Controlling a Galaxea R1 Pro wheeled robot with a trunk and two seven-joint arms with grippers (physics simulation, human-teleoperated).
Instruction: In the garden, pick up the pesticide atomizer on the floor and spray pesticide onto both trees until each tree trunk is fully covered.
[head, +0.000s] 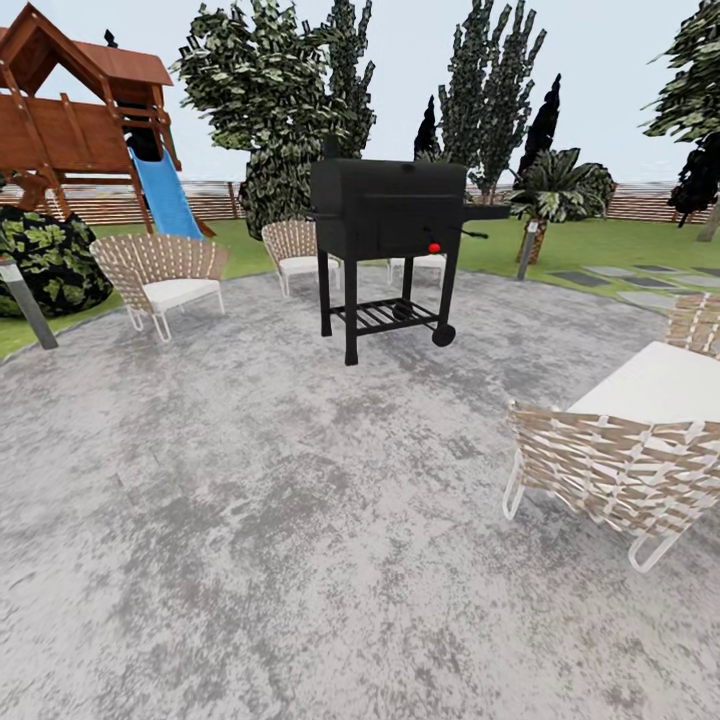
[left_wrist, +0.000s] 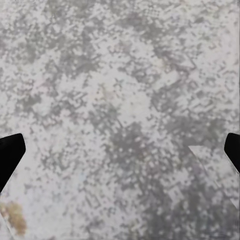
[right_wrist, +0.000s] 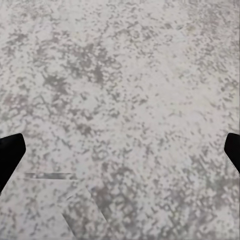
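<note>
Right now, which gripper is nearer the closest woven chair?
Likely right: the woven chair lies to the robot's right; right gripper and left gripper both face mottled paving, open.

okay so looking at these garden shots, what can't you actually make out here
- Playhouse: cut off by the head view's left edge.
- Chair at right: cut off by the right edge.
- Third chair: mostly hidden behind the grill.
- Left gripper and right gripper: just dark fingertips at the wrist views' edges, wide apart over mottled paving; the rest is out of frame.
</note>
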